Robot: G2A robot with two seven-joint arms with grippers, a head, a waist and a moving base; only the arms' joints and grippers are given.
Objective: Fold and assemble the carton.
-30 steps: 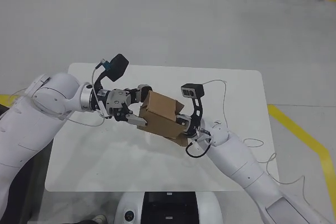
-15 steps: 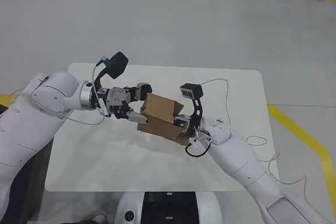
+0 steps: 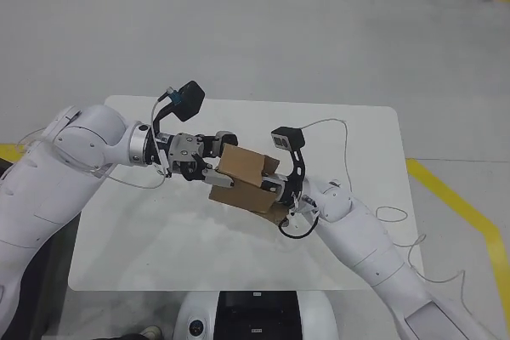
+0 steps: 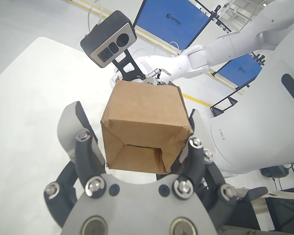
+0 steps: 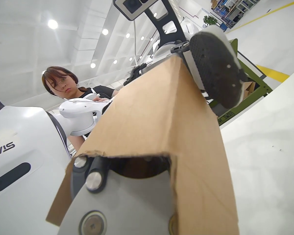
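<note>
A brown carton (image 3: 246,172) is held above the middle of the white table (image 3: 153,246). My right gripper (image 3: 277,189) grips the end of it nearer my body. Its fingers are inside the carton, mostly hidden behind the cardboard. My left gripper (image 3: 222,159) stands open at the other end, one finger on each side. In the left wrist view the carton's open end (image 4: 144,103) faces the camera with flaps folded inward. One finger (image 4: 196,128) touches a corner, and the other finger (image 4: 73,123) stands a little apart.
A thin white cable (image 3: 340,140) loops over the table's right part, near the right arm. The table's front edge (image 3: 195,289) lies close to my body. Bare tabletop lies in front of and behind the carton.
My left gripper has moved right, closer over the carton's end. The carton and the right gripper have turned slightly.
</note>
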